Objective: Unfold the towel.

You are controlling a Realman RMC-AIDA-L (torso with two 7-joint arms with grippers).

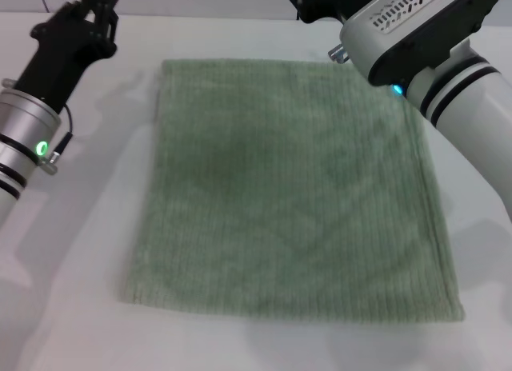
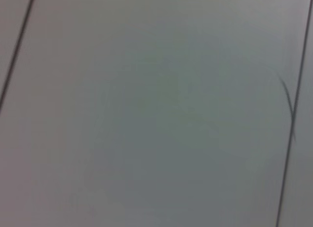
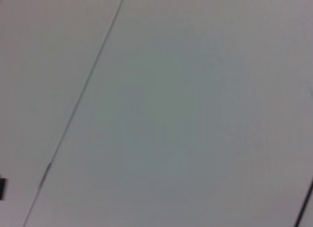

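The towel (image 1: 292, 187) lies spread flat and open on the white worktop (image 1: 80, 291), a pale sage-green, roughly square cloth with fine ribbing running across it and hemmed edges showing along its sides. Its near edge sits closest to the robot's body, a little wavy at the near left corner, and from there the cloth runs away toward both arms, narrowing slightly in the head view toward its far edge. Faint diagonal creases cross its middle, yet no part appears doubled over. Farther off, the left pincer (image 1: 98, 7) hovers beyond and to the left of the towel's far left corner, apart from the cloth with bare worktop between them; its dark fingers point away from the robot, and whether they are parted or closed cannot be told from this angle, though nothing is seen held in them. A green light glows on the left arm's silver wrist section, nearer the robot than the pincer. On the other side, the right arm reaches across above the towel's far right corner, its white housing covering that corner from view. The right pincer (image 1: 308, 3) is only partly in sight at the far edge of the head view, just beyond the towel's far edge, and its opening cannot be told; no cloth is seen in it. Both wrist views show only plain pale surface crossed by thin dark lines, with neither the towel nor any fingers in them.
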